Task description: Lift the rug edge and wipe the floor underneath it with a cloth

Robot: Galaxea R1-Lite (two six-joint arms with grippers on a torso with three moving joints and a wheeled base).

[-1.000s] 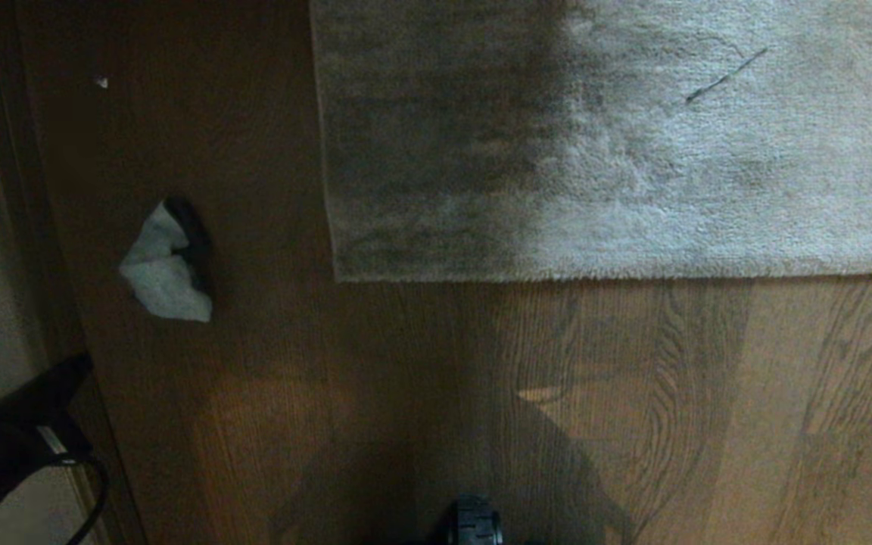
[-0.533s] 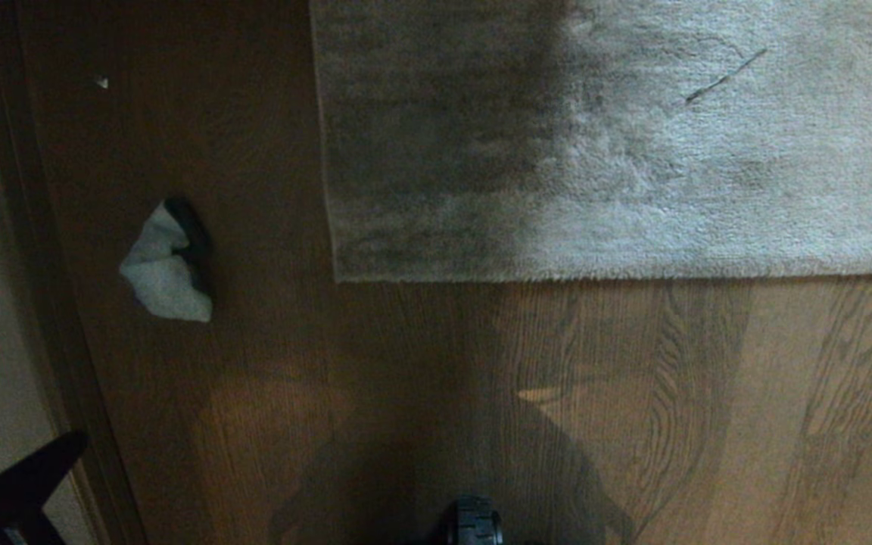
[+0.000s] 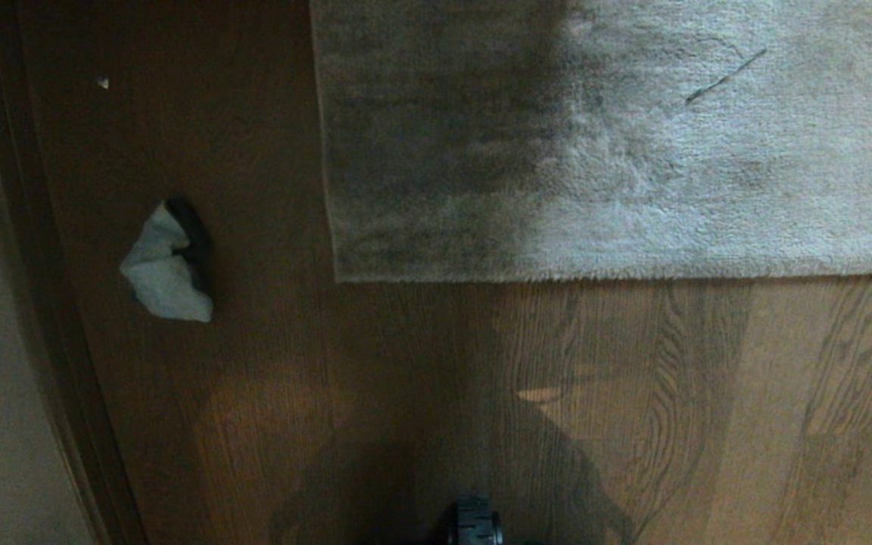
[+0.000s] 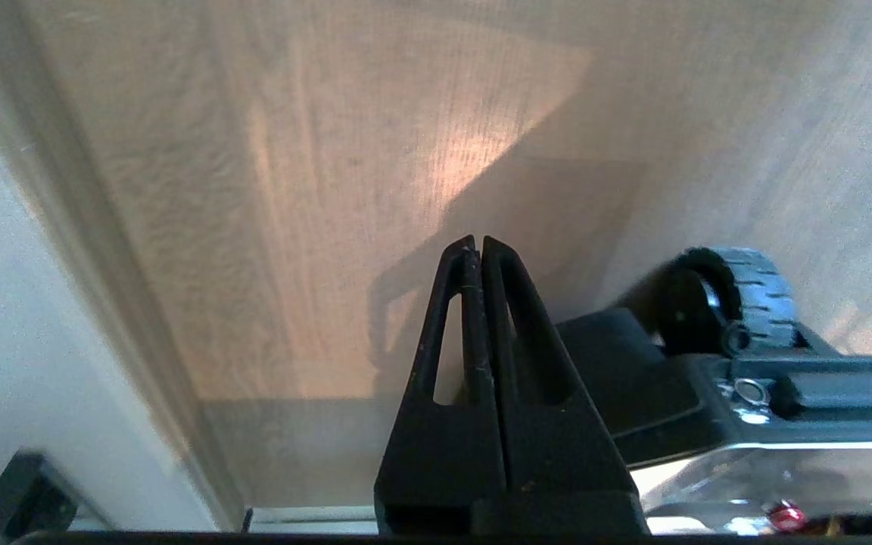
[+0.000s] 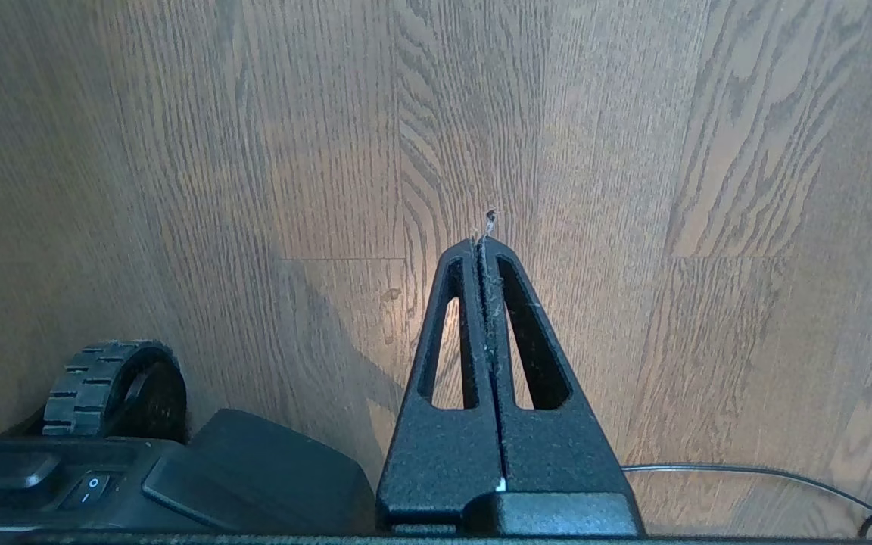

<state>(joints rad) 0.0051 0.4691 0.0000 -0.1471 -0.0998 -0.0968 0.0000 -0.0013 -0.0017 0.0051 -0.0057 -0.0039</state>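
Fingers pressed together, empty, on both your left gripper [image 4: 475, 241] & right gripper [image 5: 483, 242], each above bare floor [image 3: 633, 409]. The cloth [image 3: 166, 266] lies crumpled left of the rug edge [image 3: 618, 275], well apart, long axis running toward/away from you.

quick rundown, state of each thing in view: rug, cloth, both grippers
rug edge: lying flat on the floor, not lifted
cloth: crumpled in a heap on the floor, left of the rug corner, apart from it, nothing holding it
left gripper: shut, empty, above bare floor by the robot's base
right gripper: shut, empty, above bare floor
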